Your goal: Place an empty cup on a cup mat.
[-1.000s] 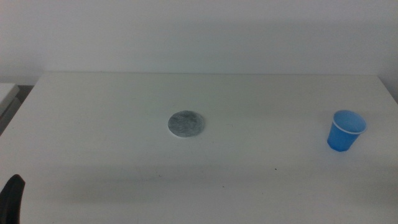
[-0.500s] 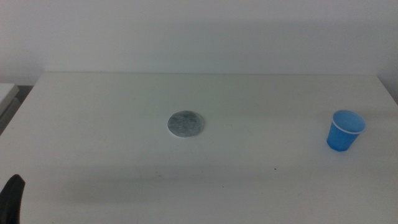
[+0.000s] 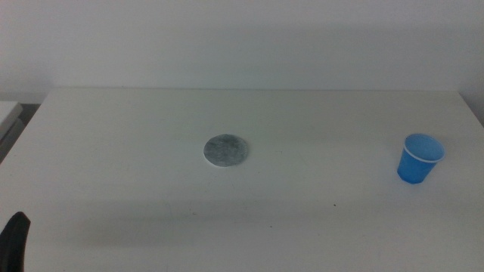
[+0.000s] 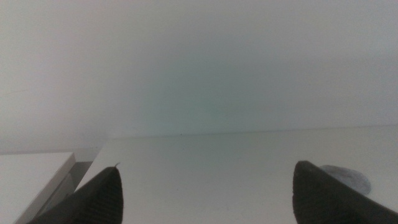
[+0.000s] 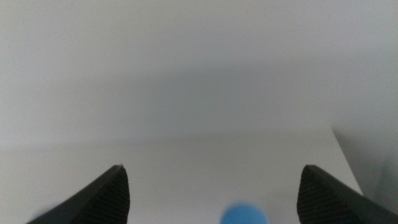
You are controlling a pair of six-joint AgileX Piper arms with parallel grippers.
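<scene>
The blue cup stands upright at the right side of the white table, open end up and empty. The grey cup mat lies flat near the table's middle, well left of the cup. My left gripper is open, well above the table's near left corner, where one dark jaw shows in the middle view; the cup mat peeks out beside one jaw. My right gripper is open too, back from the table, with the top of the cup blurred between its jaws and well ahead of them.
The white table ends at a pale wall behind. A second white surface stands off the table's left edge with a dark gap between.
</scene>
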